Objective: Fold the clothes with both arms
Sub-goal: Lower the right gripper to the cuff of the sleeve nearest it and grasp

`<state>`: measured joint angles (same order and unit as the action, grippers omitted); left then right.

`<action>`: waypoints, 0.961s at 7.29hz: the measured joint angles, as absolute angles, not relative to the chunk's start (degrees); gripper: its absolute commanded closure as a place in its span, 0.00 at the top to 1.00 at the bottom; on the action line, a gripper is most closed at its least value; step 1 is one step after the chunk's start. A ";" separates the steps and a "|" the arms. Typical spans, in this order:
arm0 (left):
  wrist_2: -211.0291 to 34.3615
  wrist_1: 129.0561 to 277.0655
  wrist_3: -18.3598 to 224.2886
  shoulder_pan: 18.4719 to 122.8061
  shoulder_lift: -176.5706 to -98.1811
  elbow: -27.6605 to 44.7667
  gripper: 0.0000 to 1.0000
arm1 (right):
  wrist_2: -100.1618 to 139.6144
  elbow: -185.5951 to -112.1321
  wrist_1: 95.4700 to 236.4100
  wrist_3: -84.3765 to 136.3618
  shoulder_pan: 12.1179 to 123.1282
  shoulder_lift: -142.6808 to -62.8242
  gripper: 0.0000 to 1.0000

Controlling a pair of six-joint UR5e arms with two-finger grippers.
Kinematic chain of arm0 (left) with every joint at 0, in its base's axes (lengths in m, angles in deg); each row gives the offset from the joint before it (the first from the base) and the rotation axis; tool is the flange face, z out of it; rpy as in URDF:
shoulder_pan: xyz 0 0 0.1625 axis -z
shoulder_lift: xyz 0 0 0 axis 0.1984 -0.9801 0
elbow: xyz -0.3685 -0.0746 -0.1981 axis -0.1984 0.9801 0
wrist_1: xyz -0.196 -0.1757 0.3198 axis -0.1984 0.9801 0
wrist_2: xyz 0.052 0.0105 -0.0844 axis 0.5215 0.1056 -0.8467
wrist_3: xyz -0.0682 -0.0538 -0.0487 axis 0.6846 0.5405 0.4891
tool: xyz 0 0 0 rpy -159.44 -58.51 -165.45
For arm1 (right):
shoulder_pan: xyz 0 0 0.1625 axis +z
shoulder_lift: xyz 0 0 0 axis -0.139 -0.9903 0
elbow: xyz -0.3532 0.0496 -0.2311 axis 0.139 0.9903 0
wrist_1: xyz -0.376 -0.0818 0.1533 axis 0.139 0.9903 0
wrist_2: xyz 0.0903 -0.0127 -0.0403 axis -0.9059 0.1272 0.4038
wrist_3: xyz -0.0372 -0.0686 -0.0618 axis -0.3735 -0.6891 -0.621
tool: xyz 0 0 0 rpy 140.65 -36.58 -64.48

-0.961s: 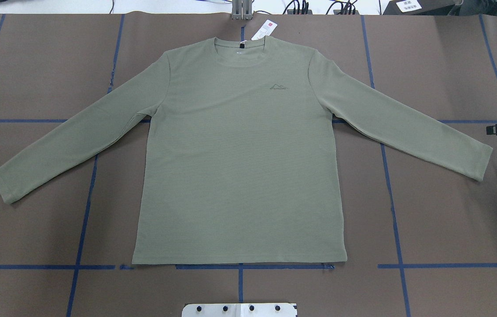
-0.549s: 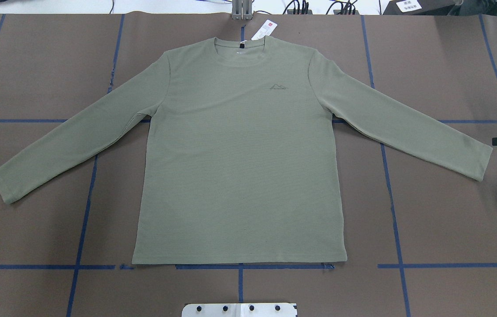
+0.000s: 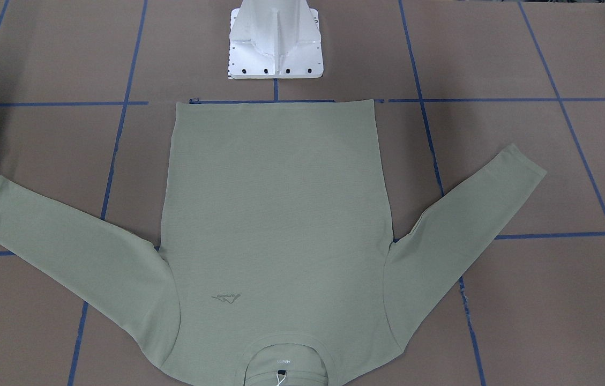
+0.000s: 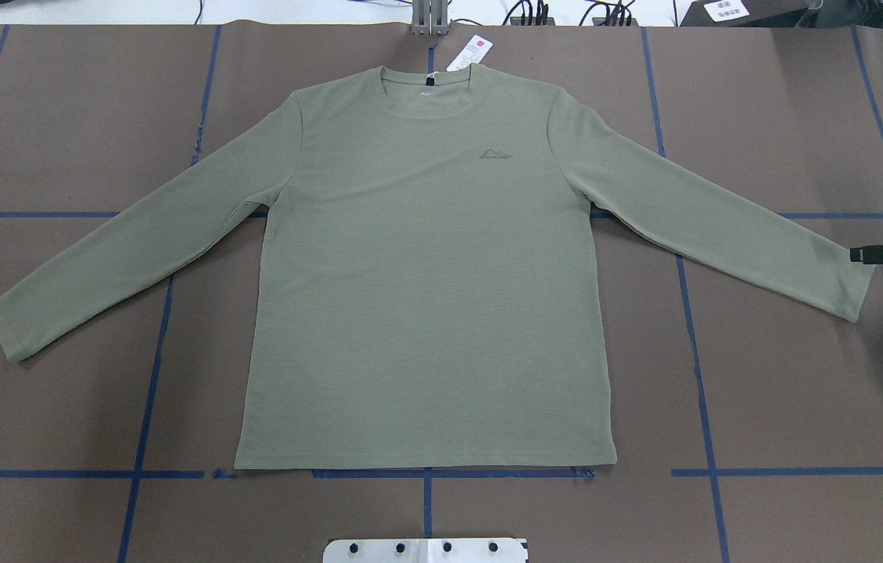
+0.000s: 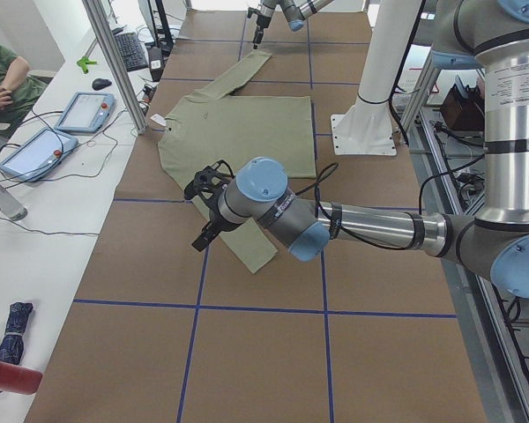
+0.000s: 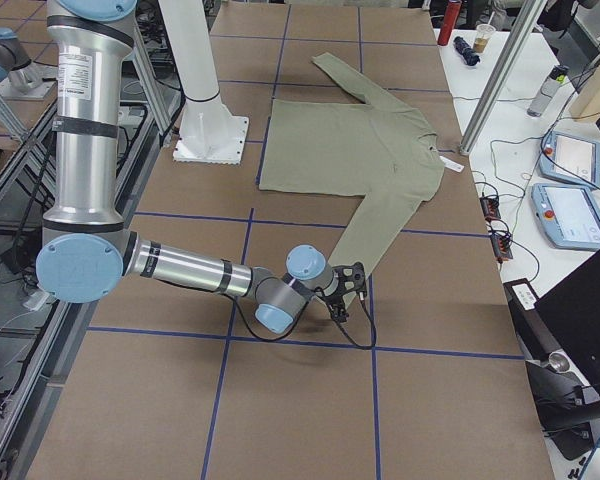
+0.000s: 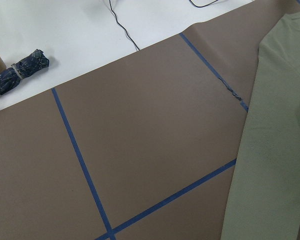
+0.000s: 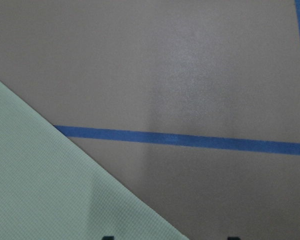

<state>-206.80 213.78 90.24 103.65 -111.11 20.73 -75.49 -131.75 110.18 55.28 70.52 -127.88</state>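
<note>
Flat and front up, sage-green long-sleeved shirt [image 4: 425,297] in middle of table [image 4: 785,391], collar far, sleeves splayed. At right cuff [image 4: 852,293] far corner: right hand [image 4: 857,254], fingers spread, gripping nothing. Over left sleeve [image 5: 251,248]: left hand [image 5: 203,211], holding nothing, can't tell if open or shut. Best to pinch both cuff layers and lift both sides evenly.

Brown table cover [image 4: 785,117] with blue tape grid [image 4: 694,352] (white benches [image 5: 35,256] alongside)

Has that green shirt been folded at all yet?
No, the shirt lies spread flat, with no part laid over another.
</note>
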 measured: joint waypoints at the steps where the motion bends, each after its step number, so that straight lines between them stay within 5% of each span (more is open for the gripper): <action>1: -206.81 213.87 90.25 103.65 -111.11 20.63 1.00 | -75.11 -131.55 110.28 55.28 70.12 -127.77 0.76; 4: -206.81 213.93 90.26 103.72 -111.10 20.51 1.00 | -74.19 -131.07 110.07 55.34 68.59 -127.69 0.74; 7: -206.81 213.95 90.26 103.73 -111.03 20.50 1.00 | -73.59 -131.02 109.93 55.29 67.89 -127.70 0.56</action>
